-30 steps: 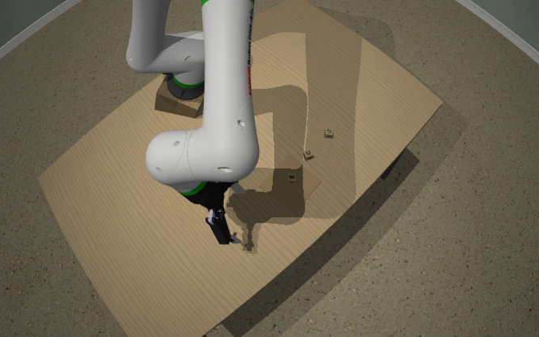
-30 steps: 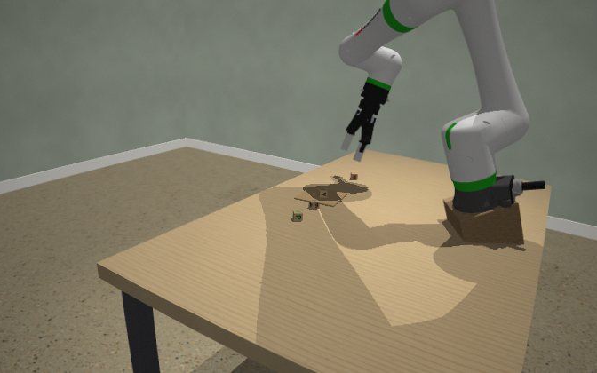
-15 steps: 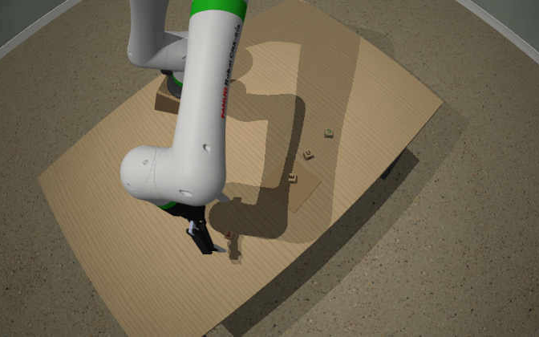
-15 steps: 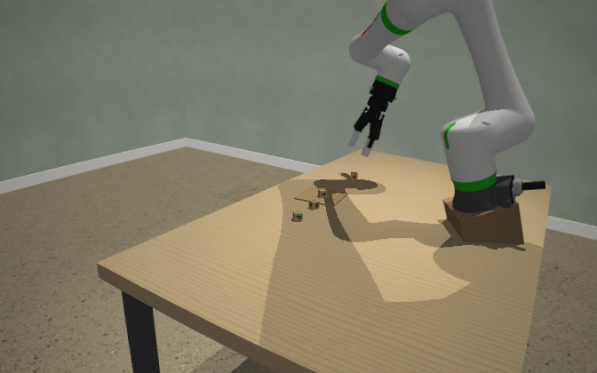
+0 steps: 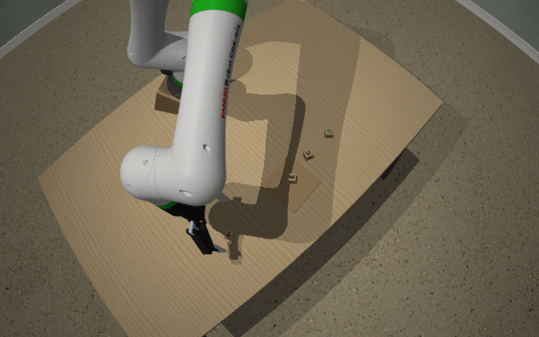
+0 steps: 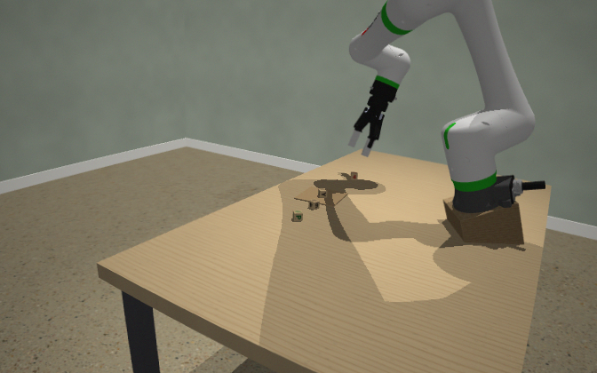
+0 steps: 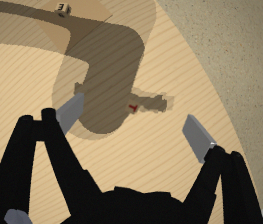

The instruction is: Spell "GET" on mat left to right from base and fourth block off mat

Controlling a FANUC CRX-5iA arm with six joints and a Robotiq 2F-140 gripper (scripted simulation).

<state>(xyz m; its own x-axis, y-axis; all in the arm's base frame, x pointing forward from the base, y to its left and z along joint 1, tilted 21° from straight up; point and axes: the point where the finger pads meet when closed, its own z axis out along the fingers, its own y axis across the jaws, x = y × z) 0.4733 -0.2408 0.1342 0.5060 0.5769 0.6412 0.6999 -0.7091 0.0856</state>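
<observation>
The pincer (image 5: 217,234) (image 6: 359,150) (image 7: 135,113) hangs wide open, gripping nothing.

On the bench (image 5: 116,234) (image 6: 226,278) (image 7: 17,90), the E block (image 5: 292,178) (image 6: 322,194) (image 7: 62,9) sits on the mat (image 5: 298,194) (image 6: 309,194) (image 7: 89,11), near its edge. The U block (image 5: 308,155) (image 6: 313,204) lies off the mat, between the E block and the G block (image 5: 328,132) (image 6: 297,216). The T block (image 5: 228,235) (image 6: 354,176) (image 7: 133,107) lies off the mat's other side.

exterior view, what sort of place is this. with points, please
Probably a robotics lab or test cell: a FANUC CRX-5iA arm (image 5: 204,96) (image 6: 473,59) is mounted on a wooden block (image 5: 166,101) (image 6: 490,226), small letter blocks lie on the table (image 5: 108,200) (image 6: 199,287) (image 7: 12,110), and plain walls surround a speckled floor.
</observation>
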